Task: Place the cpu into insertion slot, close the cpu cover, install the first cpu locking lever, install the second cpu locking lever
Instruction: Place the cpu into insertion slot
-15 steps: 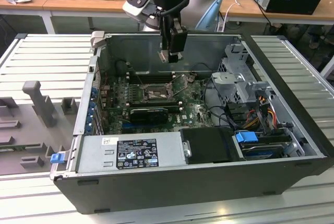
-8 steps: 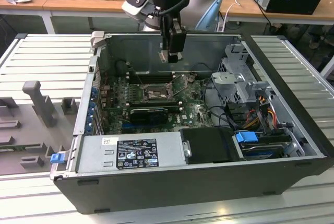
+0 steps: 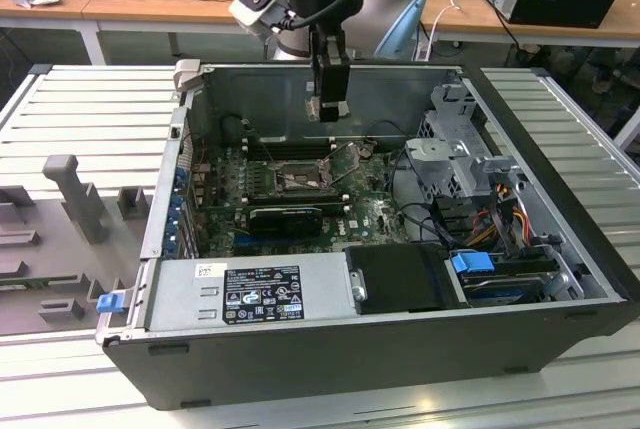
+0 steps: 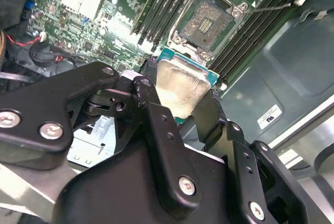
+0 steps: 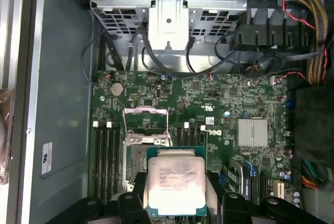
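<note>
Wooden desks (image 3: 150,4) line the back of the room, and on the ribbed metal table (image 3: 80,109) in front of them sits an open computer case (image 3: 330,349). Over its motherboard (image 3: 370,214) hangs the gripper (image 3: 328,109) — black fingers (image 4: 151,109) clamped on the cpu (image 4: 180,85), whose pale metal top faces the cameras in both wrist views. The chip is held clear of the board, near the bare socket (image 4: 207,23). The cpu cover (image 5: 145,110) is swung open — off the socket, the board visible through its window.
</note>
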Available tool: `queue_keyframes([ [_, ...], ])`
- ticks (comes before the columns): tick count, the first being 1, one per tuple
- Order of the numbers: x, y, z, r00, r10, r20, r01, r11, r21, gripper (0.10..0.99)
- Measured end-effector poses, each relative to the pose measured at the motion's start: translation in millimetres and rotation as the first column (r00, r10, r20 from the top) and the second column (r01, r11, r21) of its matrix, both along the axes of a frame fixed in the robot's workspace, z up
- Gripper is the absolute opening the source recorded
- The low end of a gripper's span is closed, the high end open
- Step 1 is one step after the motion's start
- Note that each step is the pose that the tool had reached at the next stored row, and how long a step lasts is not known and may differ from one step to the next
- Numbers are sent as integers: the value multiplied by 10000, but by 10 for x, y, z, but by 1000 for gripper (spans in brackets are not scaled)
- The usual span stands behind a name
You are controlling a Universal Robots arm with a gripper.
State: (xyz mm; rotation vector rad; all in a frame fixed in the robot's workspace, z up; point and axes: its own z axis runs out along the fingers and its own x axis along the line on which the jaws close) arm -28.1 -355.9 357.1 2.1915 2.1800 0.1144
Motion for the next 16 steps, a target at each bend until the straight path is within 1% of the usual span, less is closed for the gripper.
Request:
queue_keyframes([
  [3, 0, -1, -16, 9999, -169, -1, 169, 9999, -1, 525],
  [11, 0, -4, -119, 9998, -174, -1, 174, 9998, -1, 525],
  [16, 0, -4, -161, 9998, -174, 0, 174, 9998, 0, 525],
])
